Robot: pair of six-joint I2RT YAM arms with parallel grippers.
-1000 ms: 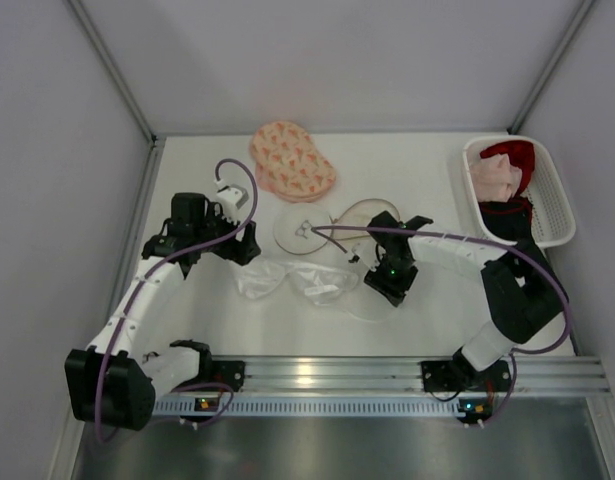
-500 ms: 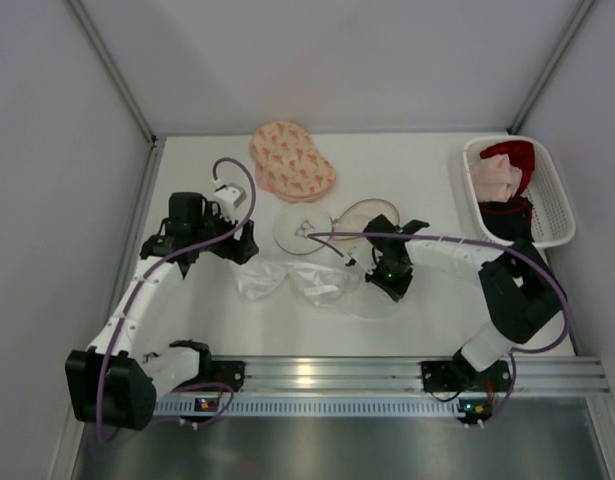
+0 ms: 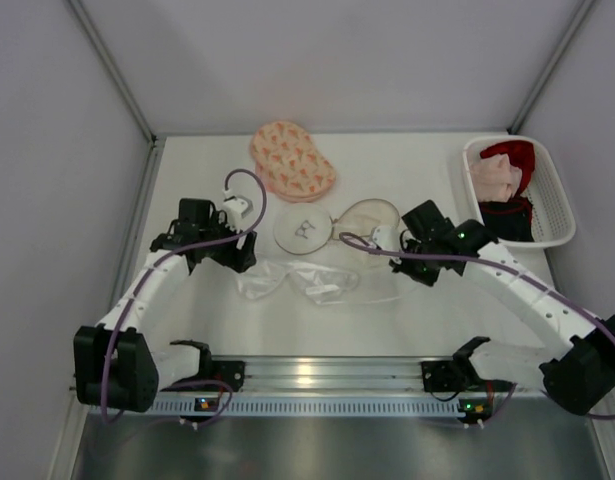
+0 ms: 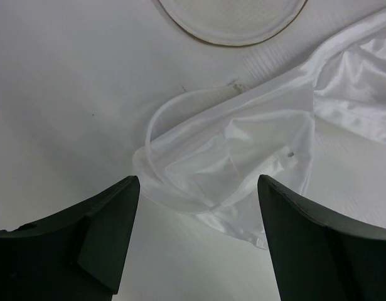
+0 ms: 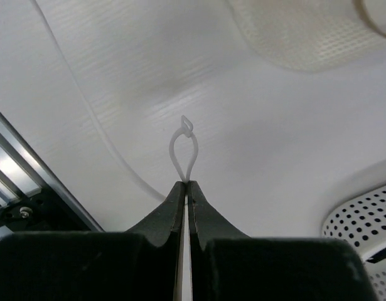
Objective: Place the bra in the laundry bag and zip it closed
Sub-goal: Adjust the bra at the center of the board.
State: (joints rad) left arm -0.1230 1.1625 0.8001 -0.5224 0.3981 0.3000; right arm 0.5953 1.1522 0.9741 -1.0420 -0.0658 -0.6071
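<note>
The white satin bra [image 3: 292, 281] lies crumpled on the table, in front of my left gripper [image 3: 241, 262]. In the left wrist view the bra [image 4: 243, 150] lies between and just past my open, empty left gripper [image 4: 198, 183]. The white mesh laundry bag [image 3: 365, 218] lies flat to its right, with a round mesh panel [image 3: 302, 230] beside it. My right gripper [image 3: 411, 268] is shut on the bra's thin clear strap, with the jaws [image 5: 187, 183] pressed together over the bare table.
A pink patterned fabric piece [image 3: 292, 160] lies at the back of the table. A white perforated basket [image 3: 552, 205] with red and pink clothes stands at the right. The metal rail [image 3: 317, 375] runs along the near edge.
My right gripper has moved right and back from the bra's right side, and the arm has swung outward. My left gripper has shifted slightly toward the bra.
</note>
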